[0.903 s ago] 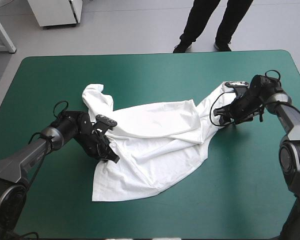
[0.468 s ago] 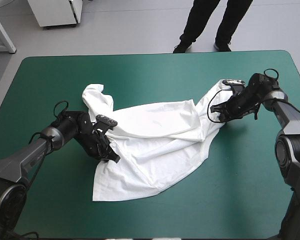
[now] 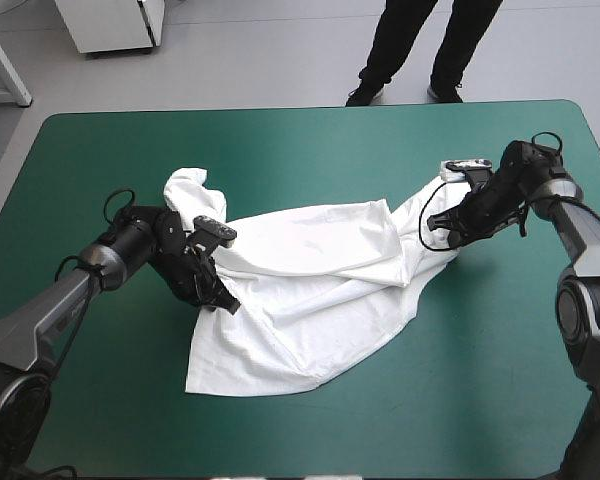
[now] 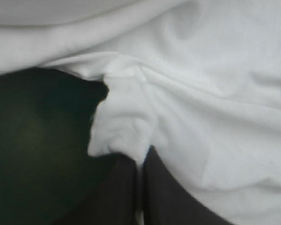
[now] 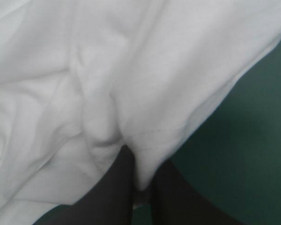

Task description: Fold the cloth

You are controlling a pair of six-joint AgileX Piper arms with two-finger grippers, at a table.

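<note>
Two sets of black jaws are clamped on the white T-shirt [image 3: 310,290], one at each side of it. Along the counter [image 3: 280,135] from its left edge, the teal-green cover [image 3: 100,400] lies bare and smooth up to the left jaws, which sit low at the garment's left border, about midway between the near and far edges. In the left wrist view their fingers [image 4: 114,197] meet in a narrow arch with a small fold of cloth pinched at the tip, and dark cover shows beside it.

The T-shirt lies crumpled across the middle of the counter. One bunched lobe reaches toward the far left, a broad flat panel runs to the near side, and a long ridge of folds crosses it toward the right. It rests on the cover everywhere except at the two pinched spots.

At its far-right end the right jaws grip the hem. Their fingers [image 5: 112,197] are nearly together with a doubled edge of fabric between them. Bare cover runs on from there to the counter's rounded right corners.
</note>
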